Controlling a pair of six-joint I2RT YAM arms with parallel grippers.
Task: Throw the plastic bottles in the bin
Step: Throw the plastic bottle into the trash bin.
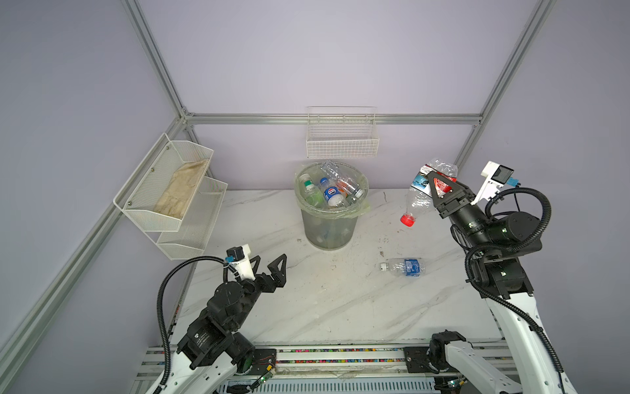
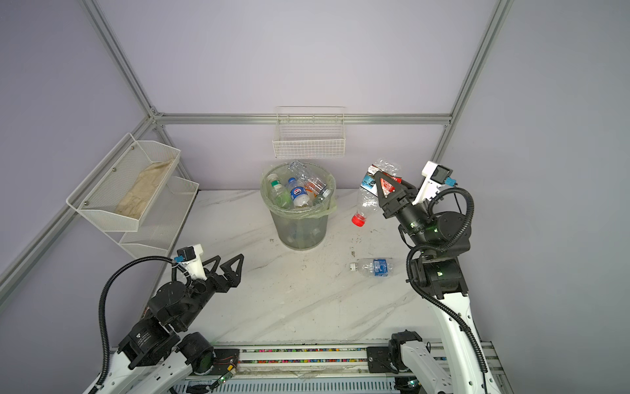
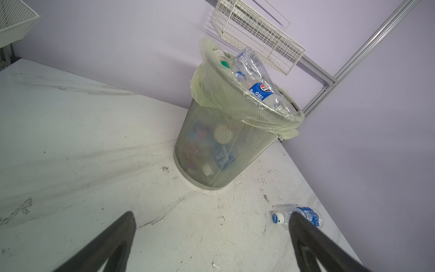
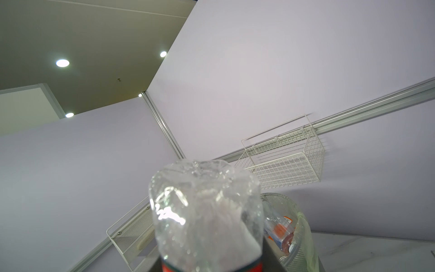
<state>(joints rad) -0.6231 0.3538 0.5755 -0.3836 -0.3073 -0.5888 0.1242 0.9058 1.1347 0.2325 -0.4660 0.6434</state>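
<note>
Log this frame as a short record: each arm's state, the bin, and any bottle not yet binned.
right gripper: shut on the red-capped bottle, held in the air, cap end down, beside the bin and not yet over it
left gripper: open, empty, well above the table
bin: upright by the back wall, binned bottles piled up to the rim
blue-label bottle: lying on its side on the table, untouched
remaining: two bottles, one held and one loose
</note>
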